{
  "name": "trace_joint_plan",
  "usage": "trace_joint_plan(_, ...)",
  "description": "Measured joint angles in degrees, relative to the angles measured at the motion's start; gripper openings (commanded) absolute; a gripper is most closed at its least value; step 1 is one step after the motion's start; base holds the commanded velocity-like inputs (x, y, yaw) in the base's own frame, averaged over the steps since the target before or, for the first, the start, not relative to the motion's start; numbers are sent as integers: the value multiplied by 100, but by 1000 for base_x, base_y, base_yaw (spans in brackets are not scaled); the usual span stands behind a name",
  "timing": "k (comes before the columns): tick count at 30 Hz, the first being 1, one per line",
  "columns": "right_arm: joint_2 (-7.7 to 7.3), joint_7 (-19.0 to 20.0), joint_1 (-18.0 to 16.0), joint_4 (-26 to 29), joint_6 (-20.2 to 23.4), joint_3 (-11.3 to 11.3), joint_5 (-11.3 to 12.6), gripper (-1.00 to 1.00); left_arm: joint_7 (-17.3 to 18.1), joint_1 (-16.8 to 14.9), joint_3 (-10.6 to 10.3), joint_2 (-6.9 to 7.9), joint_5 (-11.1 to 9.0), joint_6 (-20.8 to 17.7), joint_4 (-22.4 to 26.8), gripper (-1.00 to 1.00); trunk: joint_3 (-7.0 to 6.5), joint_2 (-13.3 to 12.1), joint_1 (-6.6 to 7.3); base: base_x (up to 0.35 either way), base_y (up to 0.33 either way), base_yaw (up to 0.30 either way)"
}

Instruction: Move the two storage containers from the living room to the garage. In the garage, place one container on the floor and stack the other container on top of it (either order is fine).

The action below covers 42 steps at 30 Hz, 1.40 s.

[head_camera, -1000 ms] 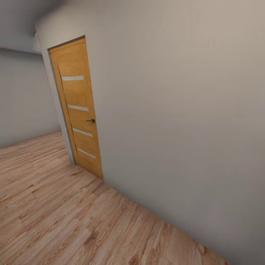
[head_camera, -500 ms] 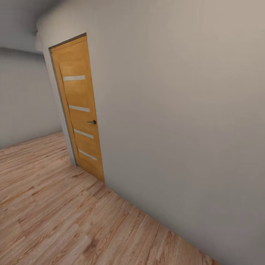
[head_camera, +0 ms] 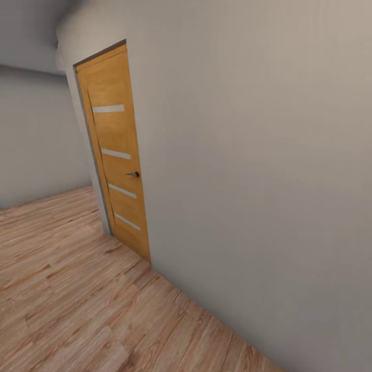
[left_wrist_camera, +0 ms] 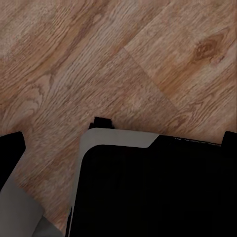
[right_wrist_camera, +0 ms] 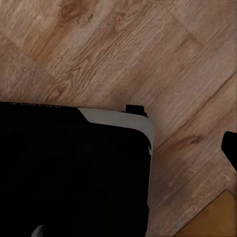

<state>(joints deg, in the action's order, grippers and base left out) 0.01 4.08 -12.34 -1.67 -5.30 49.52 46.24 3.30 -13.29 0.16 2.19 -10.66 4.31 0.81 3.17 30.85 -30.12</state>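
Hallway: closed wooden door (head_camera: 116,150) in grey wall (head_camera: 248,155), plank floor (head_camera: 77,299). Wrist views: robot's black base (left_wrist_camera: 153,192) over planks. Tool states: can't tell.

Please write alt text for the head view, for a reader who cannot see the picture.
A closed orange-brown wooden door with four pale horizontal strips and a small dark handle is set in a plain grey-white wall, seen at a tilt. Light wood plank flooring covers the lower left, running to another grey wall further back.
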Motion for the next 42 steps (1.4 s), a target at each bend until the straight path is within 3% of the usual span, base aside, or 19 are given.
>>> trace_joint_plan(42,6,-1,0,0,-1,0,0,100,-1,2,-6,0,-3,-8,0,100,0,0,0,321,0,269)
